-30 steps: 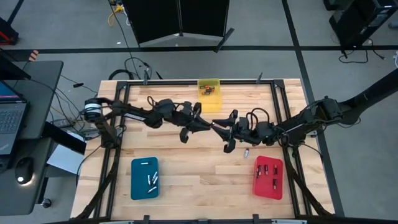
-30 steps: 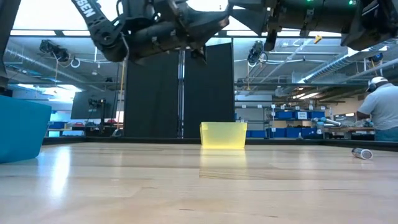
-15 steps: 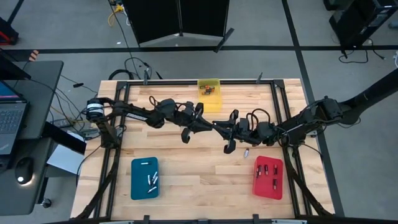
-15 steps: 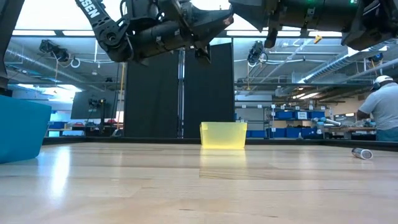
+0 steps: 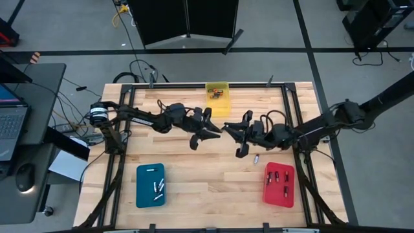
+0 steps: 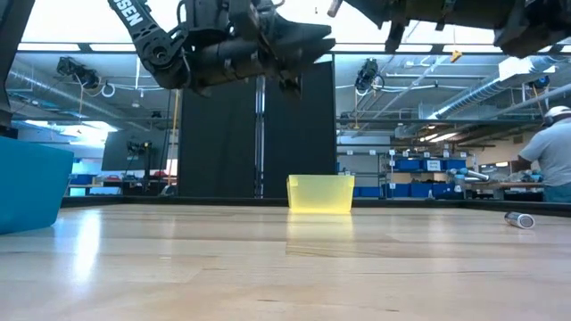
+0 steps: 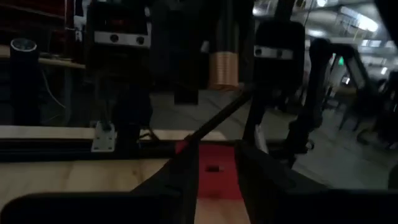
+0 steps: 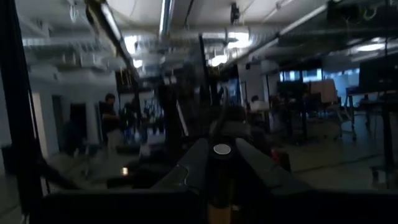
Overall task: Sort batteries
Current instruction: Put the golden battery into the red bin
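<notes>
High over the middle of the table my two grippers face each other a short way apart. My right gripper [image 5: 230, 129] [image 8: 222, 163] is shut on one small battery [image 8: 222, 149], whose round end shows between its fingers. My left gripper [image 5: 215, 132] [image 7: 214, 163] stands open with nothing between its fingers. Another battery [image 5: 256, 158] [image 6: 518, 219] lies on its side on the table. More batteries lie in the yellow tray [image 5: 217, 98], the blue tray [image 5: 150, 185] and the red tray [image 5: 279, 184]. My right gripper pinches the battery between its two fingers [image 8: 194, 163], and the battery stands upright across them. Its round end face [image 8: 222, 149] points up. The fingers come about level from the table's right side. The battery [image 6: 335, 7] is lifted well clear of the table.
The yellow tray stands at the far edge's middle, the blue tray near left, the red tray near right. Bare wood lies between them under both arms. A black metal frame [image 5: 129, 97] rims the table. A person [image 6: 549, 160] stands in the room beyond.
The two grippers met tip to tip over the table's middle. My right gripper has risen a little, and a gap shows between the two. My left arm has kept its place.
</notes>
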Tool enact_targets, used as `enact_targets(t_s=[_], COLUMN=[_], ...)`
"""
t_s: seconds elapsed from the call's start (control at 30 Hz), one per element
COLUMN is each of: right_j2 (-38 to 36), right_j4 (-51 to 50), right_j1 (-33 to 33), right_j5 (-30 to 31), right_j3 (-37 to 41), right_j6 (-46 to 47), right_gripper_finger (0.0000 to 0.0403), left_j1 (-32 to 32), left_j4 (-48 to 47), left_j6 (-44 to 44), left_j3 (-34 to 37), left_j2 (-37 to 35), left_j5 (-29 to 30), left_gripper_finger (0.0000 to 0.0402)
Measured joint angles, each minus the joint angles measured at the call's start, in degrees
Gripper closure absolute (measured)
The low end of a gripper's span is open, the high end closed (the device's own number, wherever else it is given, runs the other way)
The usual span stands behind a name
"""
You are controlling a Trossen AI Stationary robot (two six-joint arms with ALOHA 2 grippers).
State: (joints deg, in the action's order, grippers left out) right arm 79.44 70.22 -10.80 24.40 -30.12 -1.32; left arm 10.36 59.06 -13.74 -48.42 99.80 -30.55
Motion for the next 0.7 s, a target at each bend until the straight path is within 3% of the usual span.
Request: enact_targets(t_s=[0.17,0.33,0.5,0.7], right_j2=[-9.4,-14.16,-10.64,-4.18], right_j4=[-21.93,-63.41,-100.11,-120.6], right_j1=[-1.13,-4.56,-9.79,-17.64], right_j5=[0.04,1.44,0.33,-10.03], right_j3=[-2.35,-13.4,-25.78,-30.96], right_j6=[3.54,16.23,36.28,68.23], right_gripper_finger=[0.0341,0.0341,0.0341,0.0341], left_j1=[0.08,0.1,0.12,0.12], left_j4=[-4.83,-8.15,-10.72,-11.54], left_j6=[5.75,9.88,12.06,12.09], left_j3=[0.02,0.0,0.0,0.0], left_j2=[-0.01,-0.01,-0.01,-0.11], left_j5=[0.55,2.38,2.94,2.93], left_gripper_finger=[0.0287,0.0285,0.0285,0.0285])
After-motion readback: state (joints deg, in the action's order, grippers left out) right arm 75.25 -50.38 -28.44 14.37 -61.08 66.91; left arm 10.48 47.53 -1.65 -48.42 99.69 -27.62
